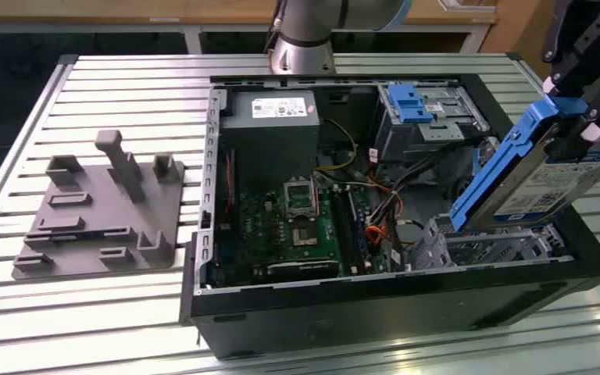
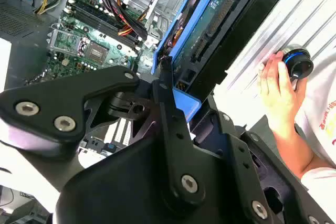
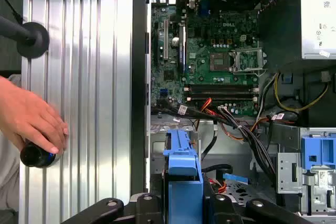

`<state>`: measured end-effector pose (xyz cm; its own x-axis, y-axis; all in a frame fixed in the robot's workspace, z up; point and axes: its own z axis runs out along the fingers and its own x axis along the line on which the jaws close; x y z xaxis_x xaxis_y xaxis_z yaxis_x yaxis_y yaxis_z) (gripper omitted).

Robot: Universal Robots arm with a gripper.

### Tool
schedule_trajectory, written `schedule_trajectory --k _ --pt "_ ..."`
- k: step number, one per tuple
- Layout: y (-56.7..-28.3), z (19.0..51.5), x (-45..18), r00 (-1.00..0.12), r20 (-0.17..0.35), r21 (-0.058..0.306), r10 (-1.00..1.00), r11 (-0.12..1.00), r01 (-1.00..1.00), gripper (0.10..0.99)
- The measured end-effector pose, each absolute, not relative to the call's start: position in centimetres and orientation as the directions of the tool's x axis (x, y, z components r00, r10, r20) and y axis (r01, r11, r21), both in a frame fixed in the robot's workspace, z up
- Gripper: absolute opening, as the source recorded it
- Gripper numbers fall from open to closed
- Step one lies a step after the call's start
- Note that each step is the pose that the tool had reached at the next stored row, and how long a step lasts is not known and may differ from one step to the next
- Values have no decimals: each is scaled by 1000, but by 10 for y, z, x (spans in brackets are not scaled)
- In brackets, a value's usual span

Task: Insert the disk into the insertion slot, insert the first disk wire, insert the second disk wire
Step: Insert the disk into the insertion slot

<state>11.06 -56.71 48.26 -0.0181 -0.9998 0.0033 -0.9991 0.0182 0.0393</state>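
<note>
Disk (image 1: 534, 176): tilted, clamped in end effector (image 1: 590, 125), lower edge apparently just above insertion slot (image 1: 493, 248) inside open computer case (image 1: 383, 312). Hand (image 3: 32, 121): over slatted surface (image 3: 89, 77) beside computer case.

Colours: disk (image 1: 537, 191) silver-white label, bright blue carrier; motherboard (image 1: 316, 226) green; insertion slot (image 1: 487, 248) perforated silver; bench (image 1: 123, 86) ribbed silver.

On the disk (image 1: 524, 178) I see a smooth bright blue plastic frame (image 1: 493, 176) and a silver-white label (image 1: 546, 192), faintly glossy. The insertion slot (image 1: 487, 248): bare perforated sheet metal, dull silver. The table (image 1: 123, 74): ribbed metal, shiny. The fixture (image 1: 97, 215): matt grey plastic.
</note>
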Motion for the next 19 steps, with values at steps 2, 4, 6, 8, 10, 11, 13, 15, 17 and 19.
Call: schedule_trajectory --k 2,4,6,8,10,11,13,15,17,19 --pt "-567 483 111 -18 3 39 -1000 18 -999 365" --pt "-567 483 111 -18 3 39 -1000 18 -999 365" --pt "-567 483 111 -18 3 39 -1000 18 -999 365" --pt "-567 483 111 -18 3 39 -1000 18 -999 365" --pt "-567 483 111 -18 3 39 -1000 18 -999 365" --pt "-567 483 111 -18 3 39 -1000 18 -999 365" --pt "-567 483 111 -18 3 39 -1000 18 -999 365" --pt "-567 483 111 -18 -4 39 -1000 18 -999 365" --pt "-567 483 111 -18 -20 40 -1000 17 -999 365" --pt "-567 483 111 -18 -39 40 -999 17 -999 365"
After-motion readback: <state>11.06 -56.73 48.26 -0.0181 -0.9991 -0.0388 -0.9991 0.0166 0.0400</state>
